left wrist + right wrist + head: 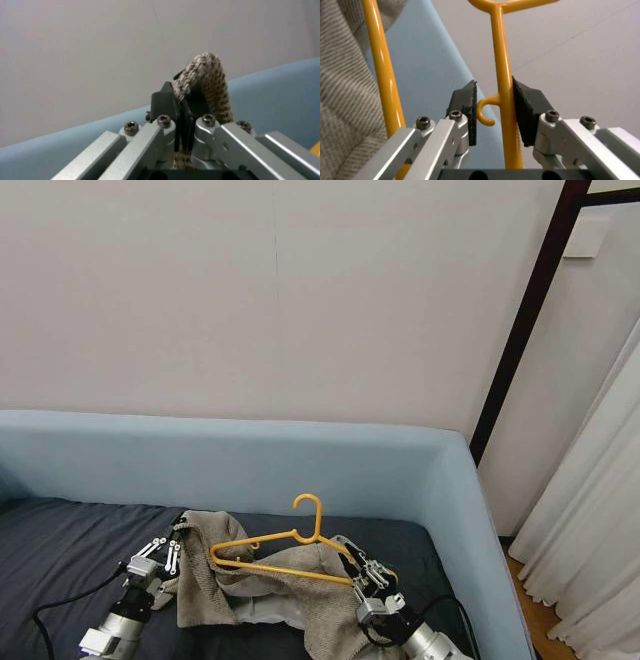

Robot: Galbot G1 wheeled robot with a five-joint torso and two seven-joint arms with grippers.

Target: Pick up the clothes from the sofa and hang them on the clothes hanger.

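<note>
Gripping sweater (207,75) edge with left end effector (182,103), hanger (501,56) with right end effector (494,90)

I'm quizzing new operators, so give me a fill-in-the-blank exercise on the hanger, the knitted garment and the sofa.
1. The right gripper clamps the hanger, whose colour is ____.
2. The left gripper is shut on the knitted ____, not the hanger.
3. The sofa backrest behind them is light ____.
Missing: yellow; garment; blue.
</note>
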